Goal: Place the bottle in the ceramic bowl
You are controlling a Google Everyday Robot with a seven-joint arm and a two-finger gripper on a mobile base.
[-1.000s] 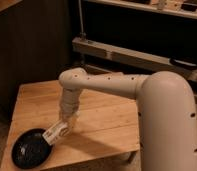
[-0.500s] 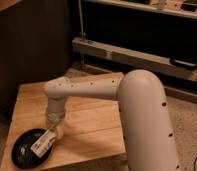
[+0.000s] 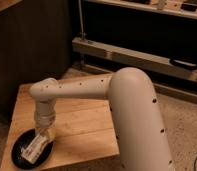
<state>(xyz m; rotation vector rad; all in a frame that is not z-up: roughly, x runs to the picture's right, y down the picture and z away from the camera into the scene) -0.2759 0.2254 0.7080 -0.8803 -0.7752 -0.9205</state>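
gripper point(image 3: 43, 136) low over front-left corner of wooden tabletop point(image 3: 87, 127), just above the ceramic bowl point(image 3: 19, 154), clenched on the bottle point(image 3: 34, 148). bottle tilted, pale label up, lower end down inside the bowl's rim, upper end at the gripper; cannot tell whether bottle touches bowl surface. bowl glossy black, shallow, sitting near tabletop's front-left edge. white arm point(image 3: 107, 95) reaching in from right foreground, bent at elbow, wrist pointing down over bowl, hiding most of the gripper. tabletop planks light wood. behind: dark cabinet wall point(image 3: 32, 45) on left, metal rail point(image 3: 142, 57) running across back right. speckled floor point(image 3: 184, 125) to the right of tabletop.
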